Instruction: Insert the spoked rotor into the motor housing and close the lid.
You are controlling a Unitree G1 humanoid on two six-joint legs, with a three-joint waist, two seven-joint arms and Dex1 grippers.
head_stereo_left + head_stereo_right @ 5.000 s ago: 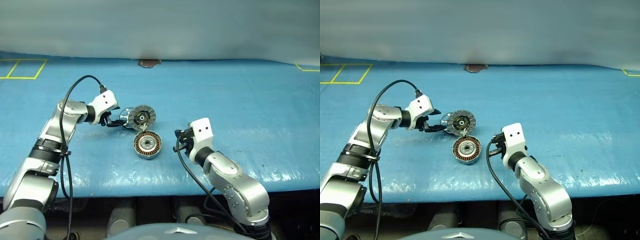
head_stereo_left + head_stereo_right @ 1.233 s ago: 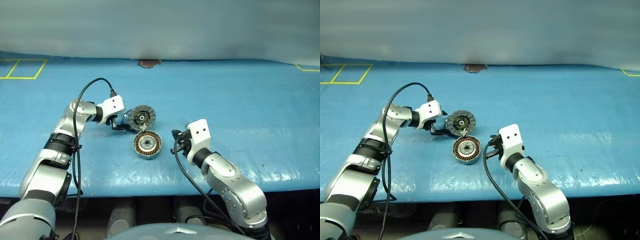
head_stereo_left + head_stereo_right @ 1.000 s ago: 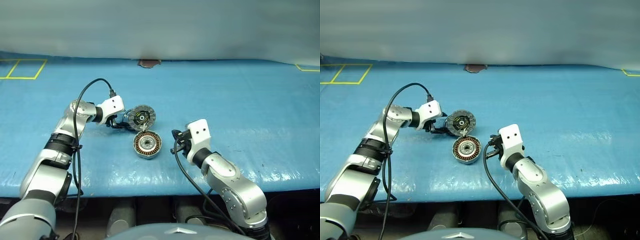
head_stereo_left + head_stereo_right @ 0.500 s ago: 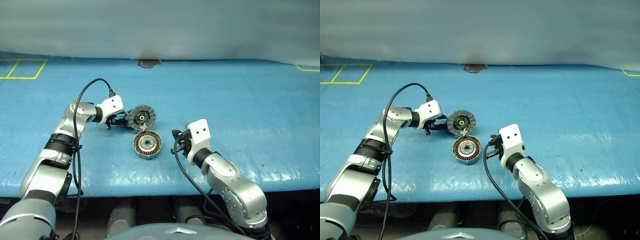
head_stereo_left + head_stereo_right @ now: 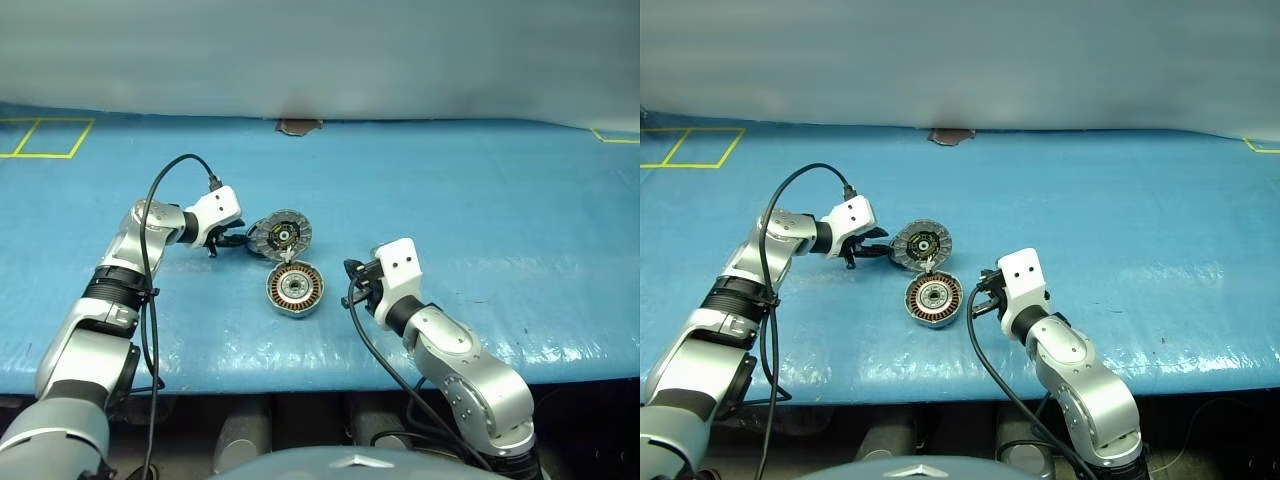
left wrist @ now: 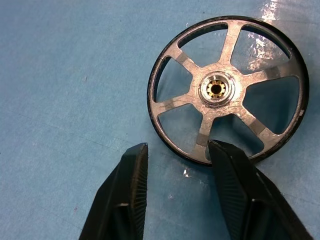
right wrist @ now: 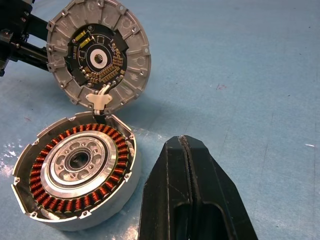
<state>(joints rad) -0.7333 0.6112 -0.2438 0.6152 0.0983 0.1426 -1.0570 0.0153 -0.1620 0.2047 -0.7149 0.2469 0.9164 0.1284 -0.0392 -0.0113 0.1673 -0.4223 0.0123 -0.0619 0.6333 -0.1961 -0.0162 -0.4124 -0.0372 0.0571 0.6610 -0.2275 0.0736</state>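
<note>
The spoked rotor (image 6: 216,89) lies flat on the blue mat, a silver ring with pale spokes around a brass hub. My left gripper (image 6: 176,149) is open at its near rim, one fingertip (image 6: 220,152) over the rim and nothing between the fingers. In the left eye view this gripper (image 5: 238,240) sits just left of the lid (image 5: 281,235), which stands tilted up with its dark face showing. The lid is joined at its lower edge to the motor housing (image 5: 295,290), which lies open with copper windings. My right gripper (image 7: 185,144) is shut and empty beside the housing (image 7: 77,167).
Everything rests on a blue mat (image 5: 480,200) whose front edge runs near my arms. Yellow tape marks (image 5: 45,138) lie at the far left, and a brown patch (image 5: 298,126) sits at the back edge. A black cable (image 5: 165,170) loops over my left arm.
My left elbow and forearm have swung slightly to the right while the gripper stays beside the lid. The right arm, housing and lid have not moved.
</note>
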